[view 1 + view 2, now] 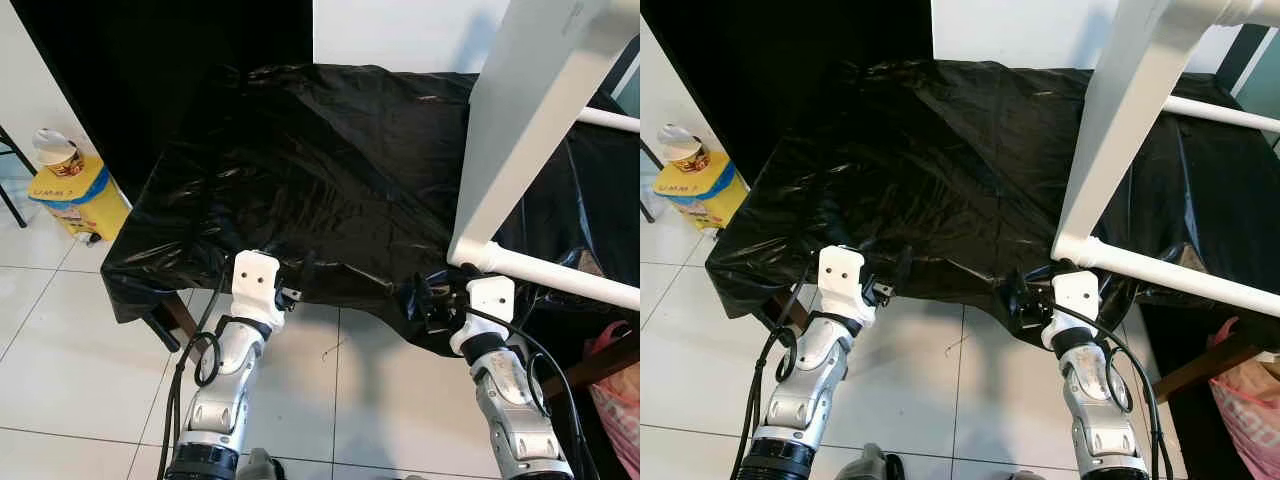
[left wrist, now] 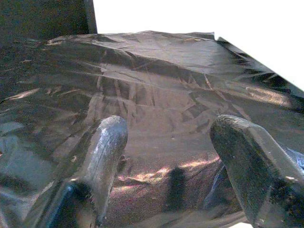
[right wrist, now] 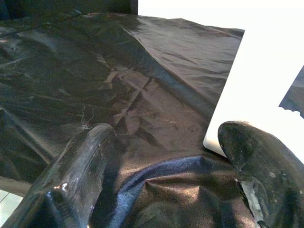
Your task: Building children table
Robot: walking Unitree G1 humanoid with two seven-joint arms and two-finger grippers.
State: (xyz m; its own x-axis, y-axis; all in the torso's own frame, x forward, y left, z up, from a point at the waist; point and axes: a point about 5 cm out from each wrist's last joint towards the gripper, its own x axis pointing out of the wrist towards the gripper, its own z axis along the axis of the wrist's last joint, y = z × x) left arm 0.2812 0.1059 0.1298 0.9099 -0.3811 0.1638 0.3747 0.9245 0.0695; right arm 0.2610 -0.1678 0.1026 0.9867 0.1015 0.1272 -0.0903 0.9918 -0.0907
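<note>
We face a desk draped in crinkled black plastic sheeting (image 1: 330, 170). On its right side stands the white children's table frame (image 1: 530, 130), a broad white panel rising from a joint with a white round tube (image 1: 560, 275) running off to the right. Our left gripper (image 2: 168, 156) hovers at the desk's near edge, fingers (image 2: 102, 156) spread apart. Our right gripper (image 3: 161, 161) sits just beside the panel's lower corner, fingers spread, holding nothing. A yellow bin (image 1: 75, 195) stands on the tiled floor to the left.
</note>
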